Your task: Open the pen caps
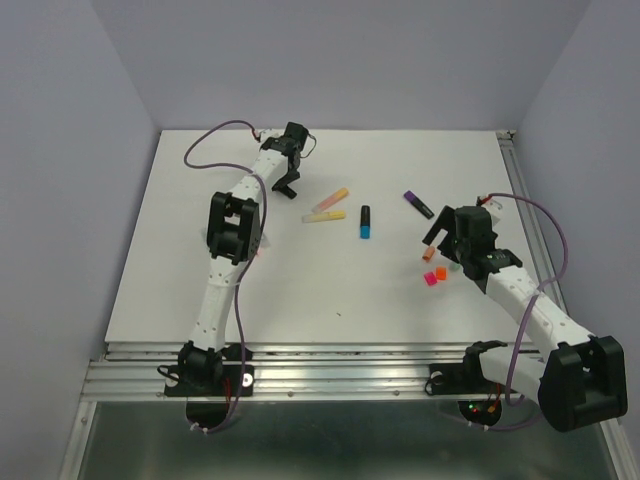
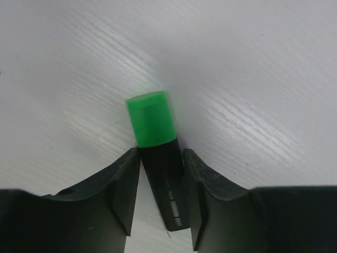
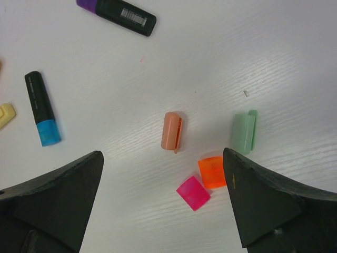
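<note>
Left wrist: my left fingers (image 2: 124,190) clamp the black marker (image 2: 168,195) below its green cap (image 2: 151,118), open bench (image 2: 253,79) ahead; right fingers (image 3: 58,195) wide apart over loose caps (image 3: 193,193).

Green cap (image 2: 151,118) on black barrel (image 2: 167,184). Table (image 2: 263,63) white, finely grained. Other caps — pink cap (image 3: 193,193), orange cap (image 3: 212,172), peach cap (image 3: 172,130), pale green cap (image 3: 244,132), blue cap (image 3: 48,132), purple cap (image 3: 87,4). Purple-capped marker (image 3: 109,7) black — white barcode label (image 3: 132,16).

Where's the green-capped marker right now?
In the left wrist view, the green-capped marker lies on the table, its black barrel between the fingers of the left gripper.
</note>
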You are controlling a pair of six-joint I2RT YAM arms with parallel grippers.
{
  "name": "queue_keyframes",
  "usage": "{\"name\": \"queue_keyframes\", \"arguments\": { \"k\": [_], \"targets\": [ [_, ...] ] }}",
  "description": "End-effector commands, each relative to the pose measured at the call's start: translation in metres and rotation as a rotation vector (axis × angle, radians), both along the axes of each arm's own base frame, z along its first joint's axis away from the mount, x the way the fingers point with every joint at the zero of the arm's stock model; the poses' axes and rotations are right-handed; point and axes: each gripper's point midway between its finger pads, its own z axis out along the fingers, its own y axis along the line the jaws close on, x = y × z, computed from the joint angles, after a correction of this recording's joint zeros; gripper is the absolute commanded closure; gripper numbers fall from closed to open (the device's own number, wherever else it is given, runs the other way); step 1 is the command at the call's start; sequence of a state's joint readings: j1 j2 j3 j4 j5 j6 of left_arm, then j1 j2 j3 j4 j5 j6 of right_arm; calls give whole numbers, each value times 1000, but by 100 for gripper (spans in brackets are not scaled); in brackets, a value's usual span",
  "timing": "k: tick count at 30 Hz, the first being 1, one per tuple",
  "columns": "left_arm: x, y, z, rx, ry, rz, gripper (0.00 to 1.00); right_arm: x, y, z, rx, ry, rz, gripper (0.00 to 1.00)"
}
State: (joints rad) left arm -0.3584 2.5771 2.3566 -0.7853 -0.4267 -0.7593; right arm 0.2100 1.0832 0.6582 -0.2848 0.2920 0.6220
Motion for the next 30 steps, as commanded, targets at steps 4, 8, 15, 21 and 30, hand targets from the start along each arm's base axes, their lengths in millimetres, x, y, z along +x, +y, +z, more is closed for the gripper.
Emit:
{"name": "queue_keyframes", "arguments": {
  "k": [4,8,15,21,30],
  "targets": [
    [-37,-17,-16,-69,119,-112,100,3,-7,9,-10,-34,-35,0],
    [-50,-24,4,-70,76,-227,100,3,-4,11,-2,-41,-19,0],
    [-73,-55,102,-138,-291,-517,100,2,31,25,78,-111,197,0],
    [-168,-93,155,-181,-558,-843,100,-1,78,57,272,-217,391,0],
    [-277,-129,172,-318,-728,-1067,100,-25,155,124,501,-358,611,0]
  ]
}}
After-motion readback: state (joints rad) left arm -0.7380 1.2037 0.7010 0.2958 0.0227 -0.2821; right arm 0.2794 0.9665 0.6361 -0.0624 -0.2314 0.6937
